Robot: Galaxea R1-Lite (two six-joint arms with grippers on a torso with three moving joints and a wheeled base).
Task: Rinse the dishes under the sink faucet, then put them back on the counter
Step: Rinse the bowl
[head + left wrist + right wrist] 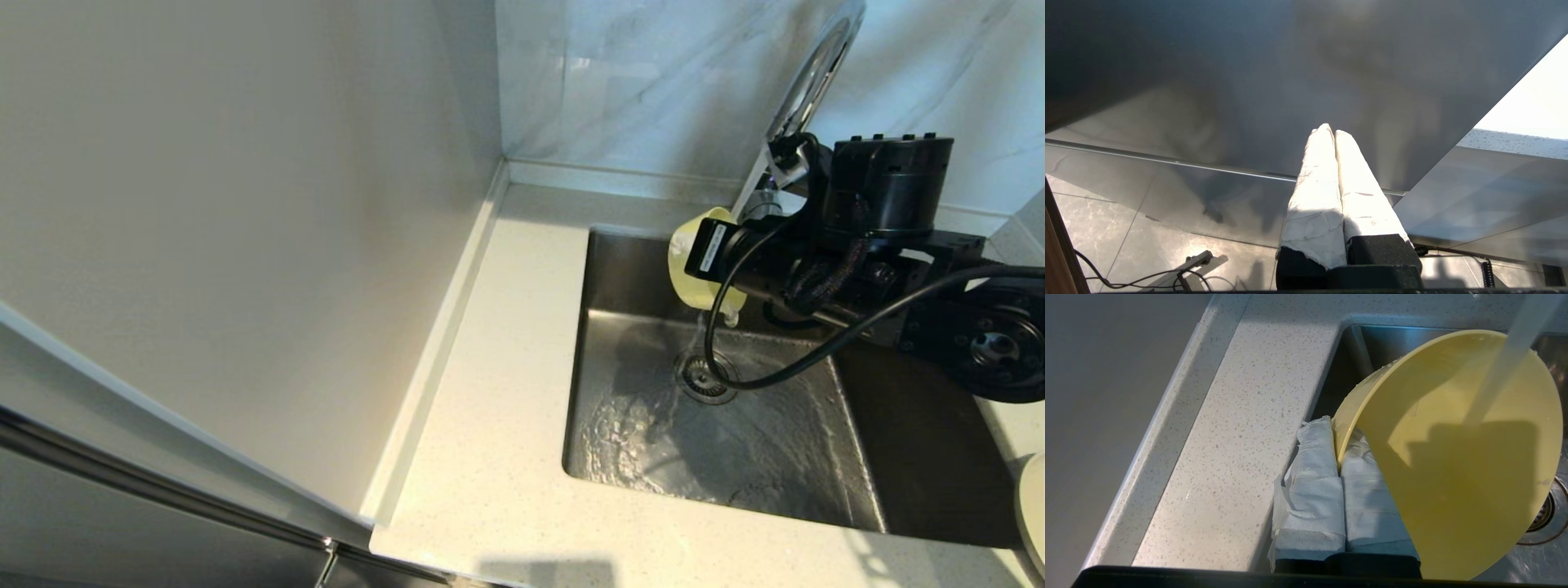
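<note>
Clamped on the yellow bowl's [1457,457] rim at the sink's [775,457] twelve o'clock, right end effector [1337,457] rinsed it under the faucet [808,73]; next, carrying it to the counter [506,343]; left end effector [1331,134], pressed together, idled.

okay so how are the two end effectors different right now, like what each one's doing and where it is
The right end effector is shut on the rim of the yellow bowl, tilted over the sink with the water stream running into it; the left end effector is shut on nothing. The right works at the faucet; the left is parked before a grey panel. Both have white-wrapped fingers.
</note>
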